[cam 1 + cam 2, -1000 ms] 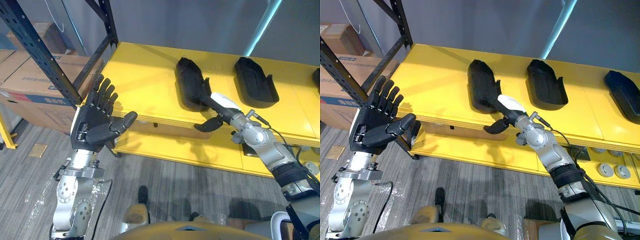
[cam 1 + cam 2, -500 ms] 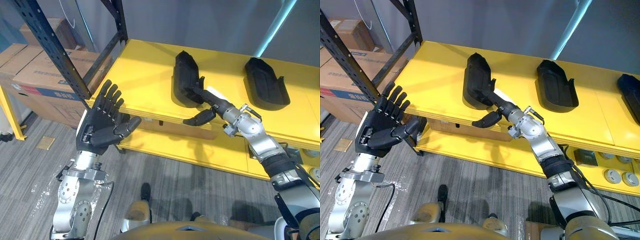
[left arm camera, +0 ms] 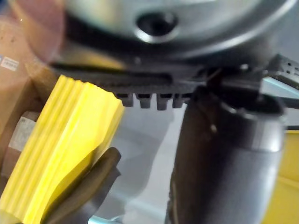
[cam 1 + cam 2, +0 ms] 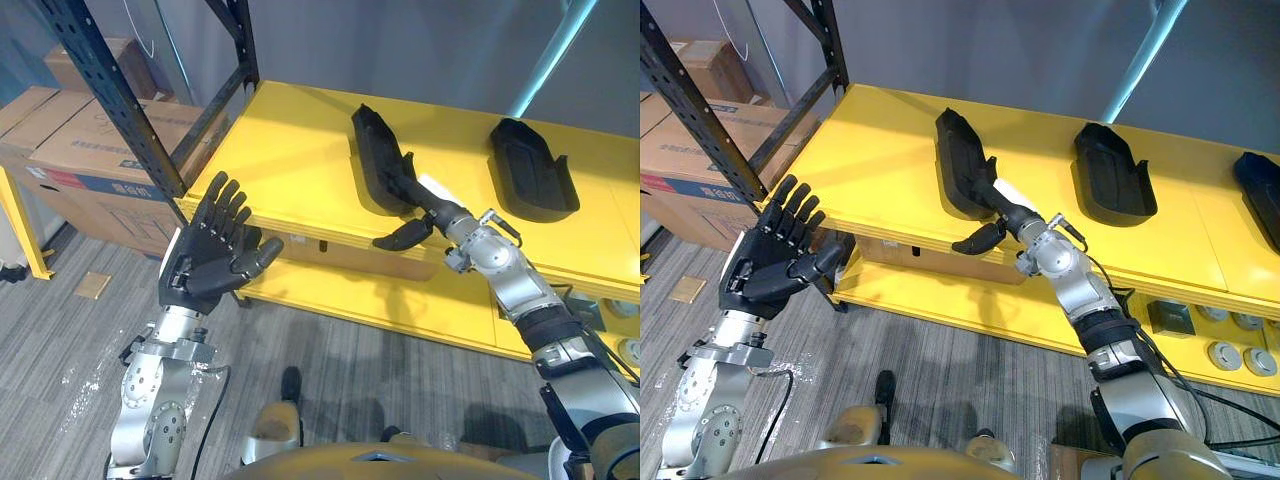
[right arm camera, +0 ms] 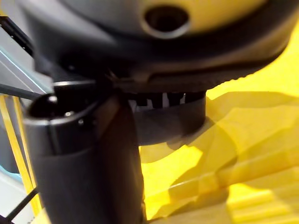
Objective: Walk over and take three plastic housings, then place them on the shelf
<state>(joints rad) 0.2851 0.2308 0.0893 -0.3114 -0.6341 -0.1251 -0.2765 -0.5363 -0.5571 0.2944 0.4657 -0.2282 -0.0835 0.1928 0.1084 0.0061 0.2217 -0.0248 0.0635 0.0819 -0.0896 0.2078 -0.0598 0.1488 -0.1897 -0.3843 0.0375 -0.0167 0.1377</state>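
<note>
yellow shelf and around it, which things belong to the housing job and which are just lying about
Job: left housing, middle housing, right housing, yellow shelf, right robot hand at the left housing.
Lying about: cardboard boxes, dark rack frame, floor scrap.

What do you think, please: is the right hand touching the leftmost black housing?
Touching. In the right eye view the right hand lays straight fingers on the near end of the leftmost housing.

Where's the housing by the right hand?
Eye views: the housing lies on the shelf by its front edge, right hand at its near end, second housing to its right.
</note>
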